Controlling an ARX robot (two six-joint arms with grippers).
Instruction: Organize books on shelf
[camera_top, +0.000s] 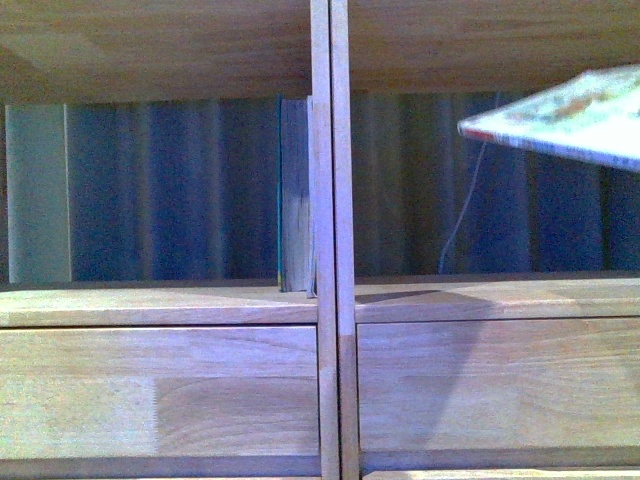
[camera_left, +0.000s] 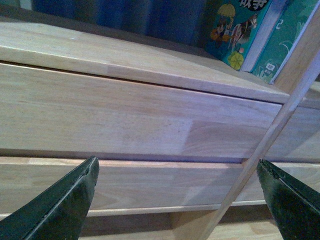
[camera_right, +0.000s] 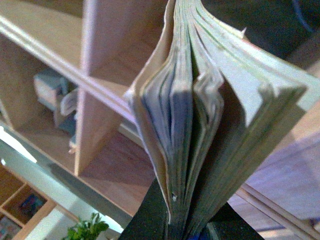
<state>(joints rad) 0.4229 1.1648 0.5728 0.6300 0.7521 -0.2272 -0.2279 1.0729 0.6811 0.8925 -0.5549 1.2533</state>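
The light-wood shelf (camera_top: 330, 300) fills the front view, with its double divider in the middle and drawer fronts below. A slim dark-teal book (camera_top: 294, 190) stands upright in the left cubby against the divider. It also shows in the left wrist view (camera_left: 287, 40), next to a colourful cover (camera_left: 232, 25). My right gripper (camera_right: 180, 222) is shut on the paperback (camera_right: 200, 115), whose pages fan out. The paperback (camera_top: 565, 118) hangs tilted at the upper right, in front of the right cubby. My left gripper (camera_left: 177, 200) is open and empty, facing the drawer fronts (camera_left: 125, 115).
Blue curtain (camera_top: 180, 190) shows through the open back of the shelf. A thin white cable (camera_top: 465, 200) hangs behind the right cubby. A pale panel (camera_top: 38, 195) stands at the far left. A green plant (camera_right: 87, 230) shows in the right wrist view.
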